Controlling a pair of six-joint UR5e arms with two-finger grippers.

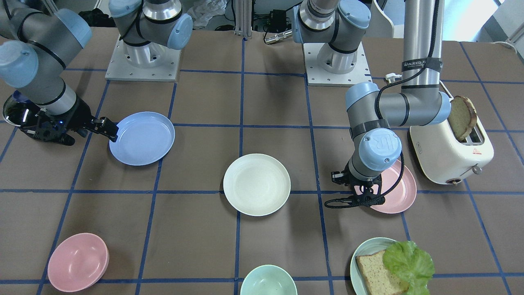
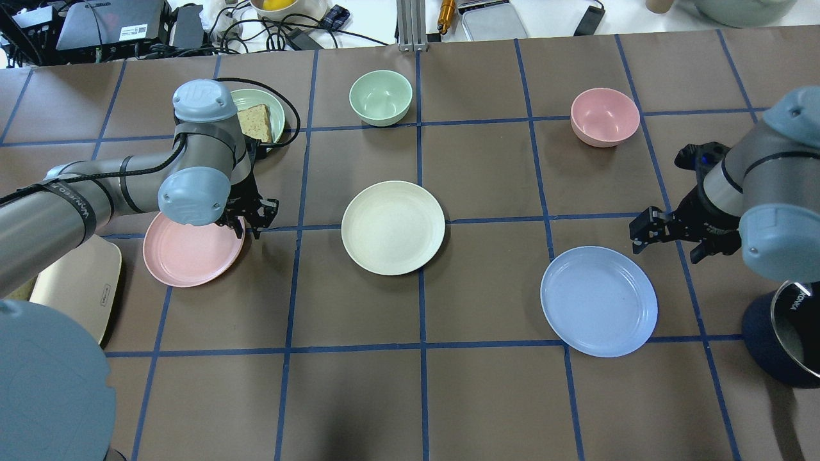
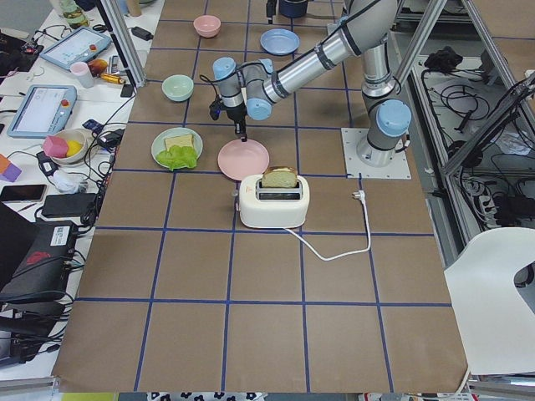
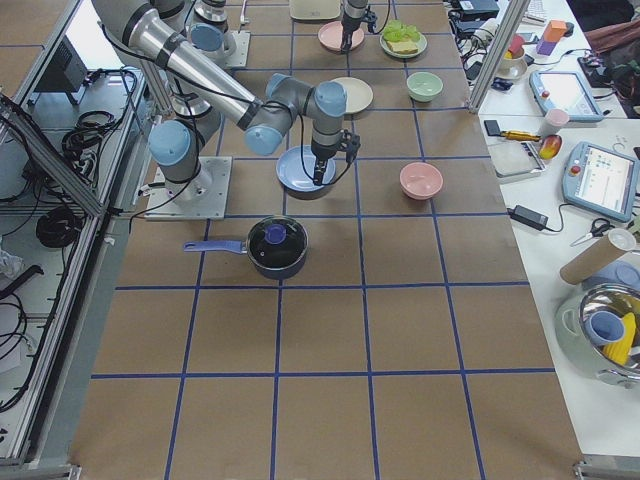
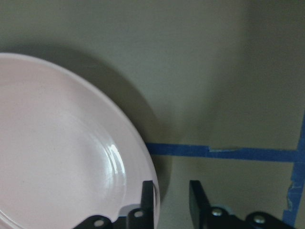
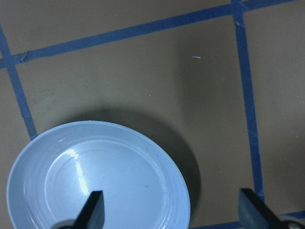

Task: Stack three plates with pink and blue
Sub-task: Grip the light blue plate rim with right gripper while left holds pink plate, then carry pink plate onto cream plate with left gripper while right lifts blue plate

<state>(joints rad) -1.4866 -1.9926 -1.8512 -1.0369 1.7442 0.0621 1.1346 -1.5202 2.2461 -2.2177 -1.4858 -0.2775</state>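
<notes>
Brown table [image 2: 487, 397] gridded with blue tape [image 2: 419, 349], cables [image 2: 256, 32] cluttering the bench beyond its far edge; the three plates lie flat, hollows upward, round with no long axis; pink plate [image 2: 186, 259] at left, the left gripper [image 5: 172, 202] narrowly parted astride its rim; cream plate [image 2: 393, 227] in the centre; blue plate [image 2: 599, 301] at right, the right gripper [image 6: 172, 210] spread wide at its rim.
</notes>
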